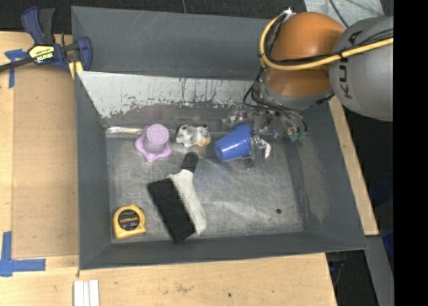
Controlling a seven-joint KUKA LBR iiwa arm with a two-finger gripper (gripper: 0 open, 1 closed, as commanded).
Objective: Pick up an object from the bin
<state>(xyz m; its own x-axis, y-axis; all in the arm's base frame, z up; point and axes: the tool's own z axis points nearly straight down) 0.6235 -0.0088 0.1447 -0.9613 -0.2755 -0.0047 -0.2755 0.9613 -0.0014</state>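
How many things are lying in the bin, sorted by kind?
Cups: 2, a lilac cup and a blue cup
Brush: 1, black bristles, white handle
Tape measure: 1, yellow
Small white and brown object: 1
Total: 5
A shiny streak left of the lilac cup is too unclear to count.
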